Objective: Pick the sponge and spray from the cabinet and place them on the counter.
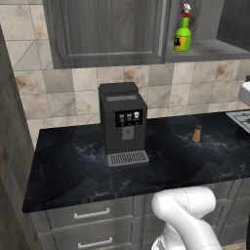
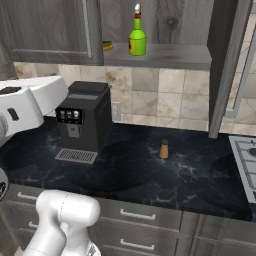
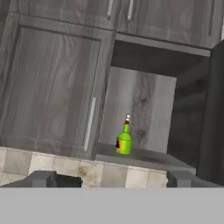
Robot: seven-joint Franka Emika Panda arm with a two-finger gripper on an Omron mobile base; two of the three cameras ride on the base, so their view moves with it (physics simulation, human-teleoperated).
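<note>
The cabinet [image 2: 160, 55] hung above the counter [image 1: 73, 171] with its right-hand door swung open and its left door [image 1: 110, 31] shut. The spray [image 2: 137, 36] stood upright on the cabinet's bottom shelf, near the front edge and well inside the open bay; from the left base view it [image 1: 183, 34] showed just right of the closed door's edge. The sponge [image 2: 107, 46] lay flat on the same shelf, left of the spray and close to the shut door, mostly hidden behind that door's edge in the right base view. From the hand view the spray [image 3: 124, 139] sat low in the open bay, against the pale wood back wall, with the closed door and its silver handle [image 3: 89, 124] to the left. The gripper [image 3: 111, 180] was spread wide, its two dark fingertips [image 3: 41, 178] far apart at the bottom of the hand view, holding nothing and pointed up at the cabinet from a distance. On the counter a dark coffee machine [image 1: 123, 124] stood against the tiled wall, and a small orange-brown shaker [image 1: 197, 134] stood apart to its right. A stove [image 2: 245, 155] edged the counter's far right. Drawers [image 1: 90, 215] with silver handles ran below the counter.
</note>
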